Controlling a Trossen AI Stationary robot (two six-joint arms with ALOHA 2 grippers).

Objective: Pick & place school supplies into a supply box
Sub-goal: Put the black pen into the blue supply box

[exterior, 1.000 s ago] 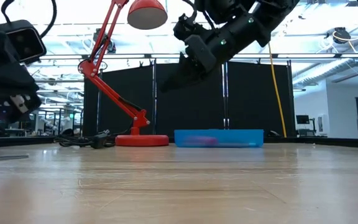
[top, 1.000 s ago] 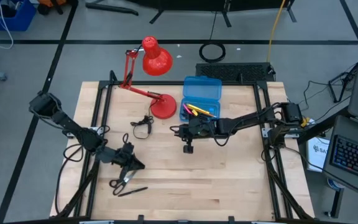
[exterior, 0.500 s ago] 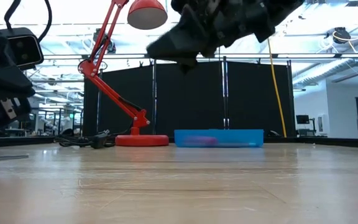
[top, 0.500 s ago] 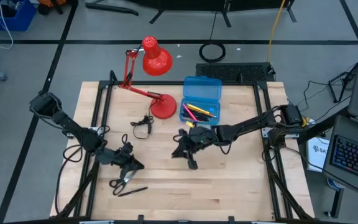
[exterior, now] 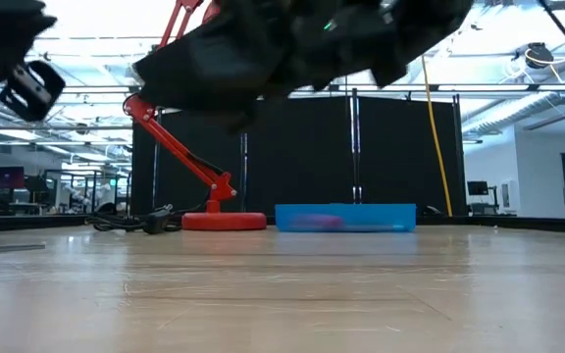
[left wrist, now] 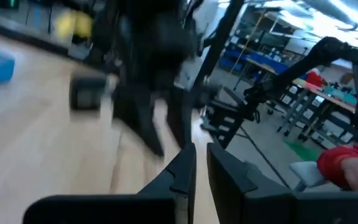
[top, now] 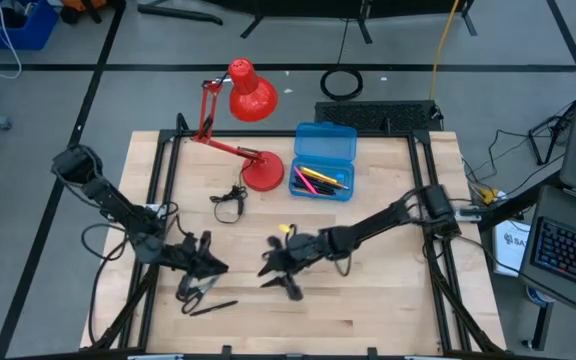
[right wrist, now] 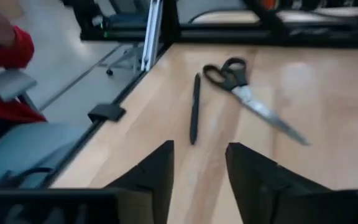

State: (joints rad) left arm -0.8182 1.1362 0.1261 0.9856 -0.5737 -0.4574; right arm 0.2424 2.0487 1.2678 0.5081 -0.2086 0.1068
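The right claw (top: 276, 272), fingers spread and empty, hangs low over the wooden surface (top: 368, 310), facing a black pen (right wrist: 194, 116) and scissors (right wrist: 248, 99) lying apart near the front-left corner. The left claw (top: 203, 265) hovers just beside them, fingers nearly pressed together. The blue box (top: 324, 160) sits open far behind. Judged next: drop onto the pen.
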